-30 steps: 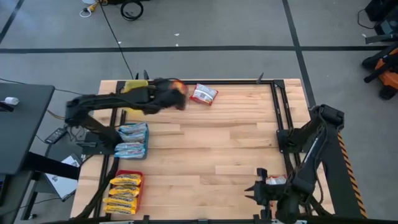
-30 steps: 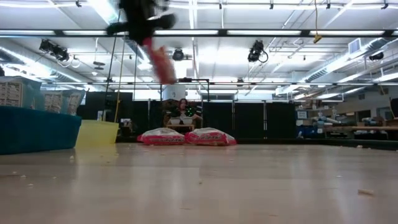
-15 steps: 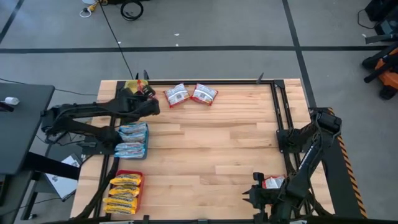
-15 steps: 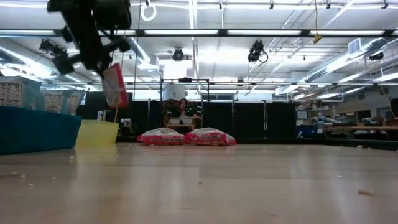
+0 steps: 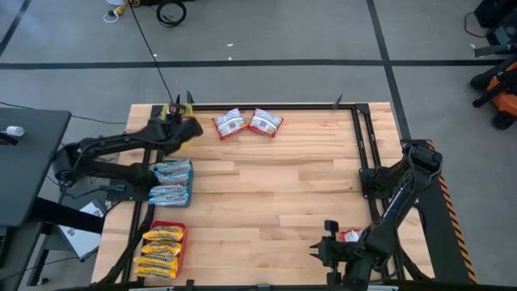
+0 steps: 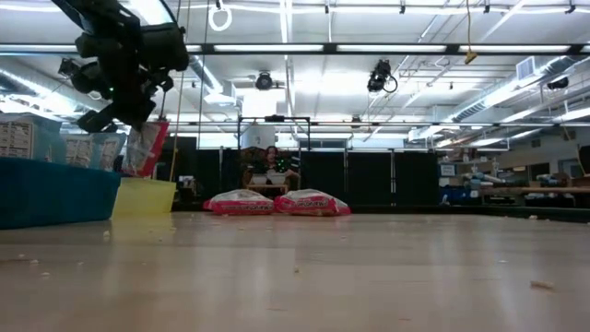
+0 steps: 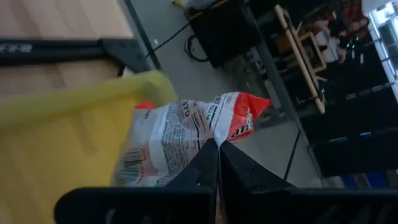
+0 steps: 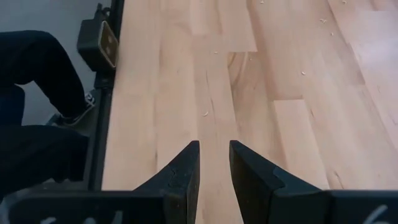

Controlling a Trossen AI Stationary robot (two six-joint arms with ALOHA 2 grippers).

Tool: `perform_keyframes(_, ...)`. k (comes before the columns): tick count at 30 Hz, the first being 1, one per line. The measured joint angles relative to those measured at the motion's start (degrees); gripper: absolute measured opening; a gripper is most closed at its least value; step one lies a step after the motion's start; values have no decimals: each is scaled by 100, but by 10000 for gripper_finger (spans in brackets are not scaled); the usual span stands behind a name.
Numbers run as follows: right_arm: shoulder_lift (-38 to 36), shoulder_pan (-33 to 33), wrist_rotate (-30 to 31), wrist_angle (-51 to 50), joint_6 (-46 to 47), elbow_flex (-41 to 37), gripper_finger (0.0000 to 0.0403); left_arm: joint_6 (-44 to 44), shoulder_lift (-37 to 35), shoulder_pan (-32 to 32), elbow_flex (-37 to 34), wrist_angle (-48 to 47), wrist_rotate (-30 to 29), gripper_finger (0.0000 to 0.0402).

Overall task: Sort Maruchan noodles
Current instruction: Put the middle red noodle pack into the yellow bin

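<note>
my left fingers (image 7: pixel 217 155) moved over the yellow tray (image 7: pixel 68 143), pinching a red-white noodle packet (image 7: pixel 186 134). right fingers (image 8: pixel 214 165) slightly spread, low over tabletop (image 8: pixel 280 74).

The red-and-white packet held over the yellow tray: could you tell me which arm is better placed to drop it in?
The left. Its hand is shut on the red-and-white packet above the yellow tray at the far-left corner. The right hand is at the near edge, holding nothing.
</note>
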Motion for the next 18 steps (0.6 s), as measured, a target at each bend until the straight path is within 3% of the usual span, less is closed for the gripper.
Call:
perform_keyframes(9,0,-274,-13,3,-76,0,93,420,-176,1174,6,313,893,11)
perform_keyframes(18,0,-622,-98,3,-104,0,93,1587,-149,2107,-12,1746,1787,11)
